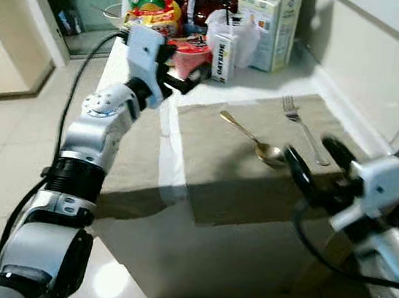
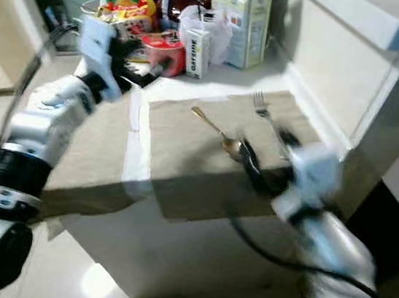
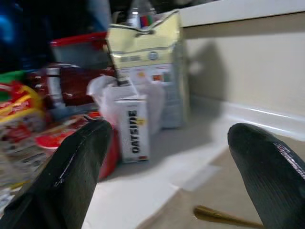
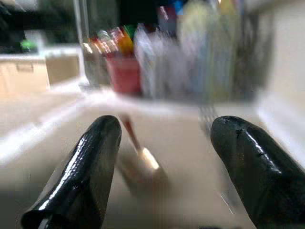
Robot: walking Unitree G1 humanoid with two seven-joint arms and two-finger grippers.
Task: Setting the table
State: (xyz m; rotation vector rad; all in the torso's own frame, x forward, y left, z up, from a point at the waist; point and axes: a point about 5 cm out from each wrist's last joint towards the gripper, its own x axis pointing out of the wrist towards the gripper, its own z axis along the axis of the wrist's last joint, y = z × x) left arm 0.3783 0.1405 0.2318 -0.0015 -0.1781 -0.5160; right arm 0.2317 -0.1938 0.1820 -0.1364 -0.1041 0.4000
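A gold spoon (image 1: 256,141) lies diagonally on the beige placemat (image 1: 218,173), bowl toward the near edge. Just right of it lies a silver fork (image 1: 302,127), tines pointing away. My right gripper (image 1: 316,164) hovers open at the mat's near right corner, its fingers on either side of the fork's handle end, just right of the spoon bowl. The spoon (image 4: 138,155) shows blurred between its fingers. My left gripper (image 1: 183,81) is open and empty above the mat's far left corner, pointing at the groceries.
Groceries crowd the back of the white table (image 1: 171,255): an Oatside carton (image 1: 223,57), a red tub (image 1: 189,58), snack bags (image 1: 153,11), a large paper bag (image 1: 264,21). A wall ledge (image 1: 373,61) runs along the right. Tiled floor (image 1: 9,139) lies left.
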